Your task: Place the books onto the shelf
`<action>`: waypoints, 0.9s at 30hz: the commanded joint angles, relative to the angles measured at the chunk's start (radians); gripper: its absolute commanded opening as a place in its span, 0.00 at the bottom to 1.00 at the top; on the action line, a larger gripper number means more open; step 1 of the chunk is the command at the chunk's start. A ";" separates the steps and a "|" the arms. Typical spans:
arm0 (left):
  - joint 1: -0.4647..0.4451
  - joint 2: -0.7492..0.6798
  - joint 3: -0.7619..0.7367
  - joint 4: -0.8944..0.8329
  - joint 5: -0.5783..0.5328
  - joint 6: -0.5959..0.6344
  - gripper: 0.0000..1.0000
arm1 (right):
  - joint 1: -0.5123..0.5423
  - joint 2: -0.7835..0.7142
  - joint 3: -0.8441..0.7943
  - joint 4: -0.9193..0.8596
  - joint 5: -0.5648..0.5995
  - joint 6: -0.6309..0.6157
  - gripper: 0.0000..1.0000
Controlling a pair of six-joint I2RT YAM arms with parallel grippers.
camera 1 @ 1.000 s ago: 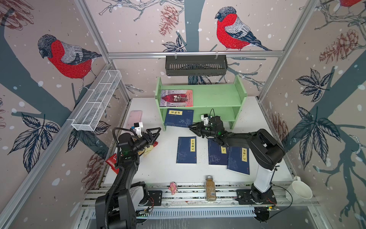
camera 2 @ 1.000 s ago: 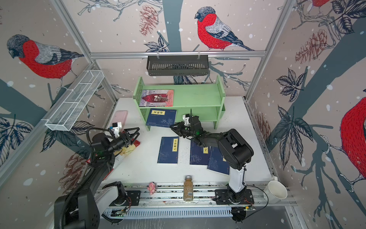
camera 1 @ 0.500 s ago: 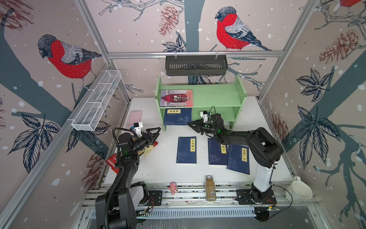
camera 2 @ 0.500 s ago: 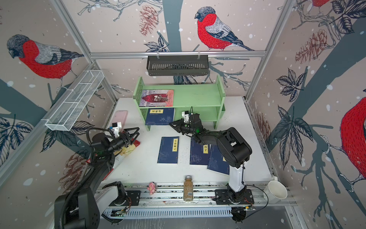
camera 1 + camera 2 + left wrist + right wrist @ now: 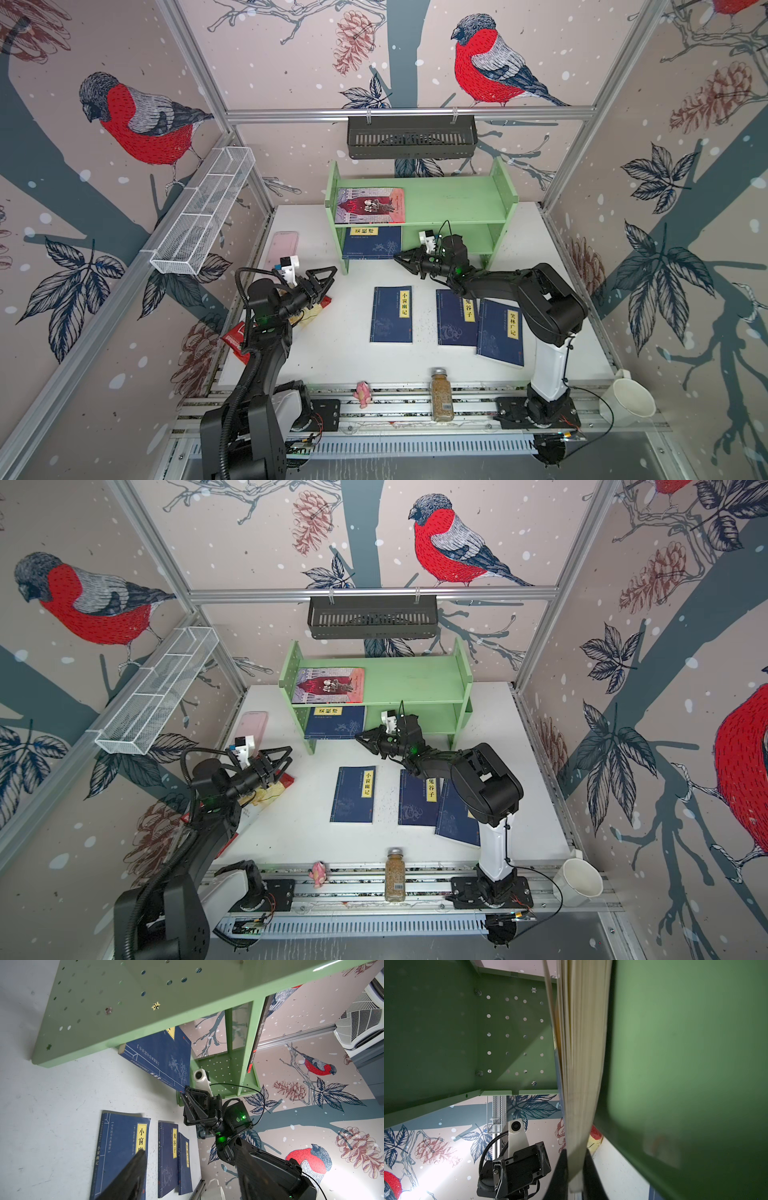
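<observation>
since a second ago the right gripper [image 5: 400, 259] has pressed shut and pushed a little farther toward the shelf [image 5: 457, 199]. the held navy book [image 5: 371, 245] has slid with it, deeper into the lower tier. the gripper's fingers [image 5: 563, 1176] pinch the book's near corner, and in the right wrist view the pale page edges run out from between them. the left wrist view shows the same pinch on that corner. straight ahead of the fingertips the book sits in the lower tier, partly under the upper board, at the shelf end nearer the left arm. above and beyond the fingertips, the pink-red book [image 5: 370, 205] lies flat on the top board at that same end. behind the wrist, under the forearm, the middle table book [image 5: 456, 318] lies on the white table [image 5: 332, 357]. the outer table book [image 5: 500, 332] overlaps its edge on the side toward the right arm's base. the inner table book [image 5: 391, 314] lies apart on the other side of the middle one. well away from that hand, the left gripper [image 5: 322, 277] hangs with its fingers spread and nothing between them, above a snack packet [image 5: 311, 313] near the table's edge.
</observation>
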 commanded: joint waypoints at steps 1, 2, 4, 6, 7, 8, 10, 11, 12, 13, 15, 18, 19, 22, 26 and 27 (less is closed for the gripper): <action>0.005 -0.005 -0.001 0.060 0.012 -0.013 0.69 | -0.003 0.006 0.002 0.019 0.003 0.010 0.08; 0.005 -0.005 -0.001 0.061 0.012 -0.015 0.69 | -0.003 0.005 -0.001 0.025 0.001 0.015 0.08; 0.005 -0.004 -0.002 0.063 0.012 -0.016 0.69 | -0.003 -0.001 -0.006 0.026 0.003 0.017 0.09; 0.005 -0.001 -0.002 0.066 0.011 -0.015 0.69 | -0.003 -0.009 -0.011 0.026 0.007 0.016 0.13; 0.005 0.002 -0.003 0.067 0.011 -0.014 0.69 | -0.003 -0.011 -0.011 0.024 0.008 0.016 0.16; 0.005 0.004 -0.003 0.068 0.010 -0.013 0.69 | -0.003 -0.015 -0.012 0.020 0.009 0.015 0.20; 0.008 -0.012 0.006 0.055 0.000 0.015 0.68 | -0.004 -0.020 -0.012 0.011 0.009 0.013 0.30; 0.007 -0.020 0.011 0.053 -0.008 0.031 0.69 | -0.005 -0.023 -0.012 0.006 0.012 0.010 0.35; 0.005 -0.017 0.016 0.063 -0.011 0.040 0.69 | -0.005 -0.027 -0.012 -0.003 0.014 0.009 0.38; 0.004 -0.005 0.025 0.070 -0.010 0.064 0.69 | -0.005 -0.031 -0.012 -0.010 0.016 0.005 0.40; 0.004 0.023 0.069 0.011 -0.019 0.159 0.69 | -0.005 -0.041 -0.012 -0.027 0.020 -0.004 0.44; 0.004 0.052 0.100 -0.063 -0.032 0.187 0.69 | -0.005 -0.051 -0.014 -0.043 0.021 -0.013 0.47; 0.004 0.060 0.092 -0.052 -0.038 0.160 0.69 | -0.005 -0.055 -0.014 -0.055 0.023 -0.018 0.48; 0.000 0.071 0.050 0.024 -0.068 0.086 0.69 | -0.003 -0.069 -0.025 -0.081 0.029 -0.030 0.50; -0.014 0.108 0.029 0.110 -0.081 0.042 0.69 | 0.000 -0.090 -0.042 -0.128 0.039 -0.057 0.51; -0.016 0.116 0.024 0.130 -0.081 0.033 0.69 | 0.001 -0.096 -0.047 -0.134 0.041 -0.062 0.51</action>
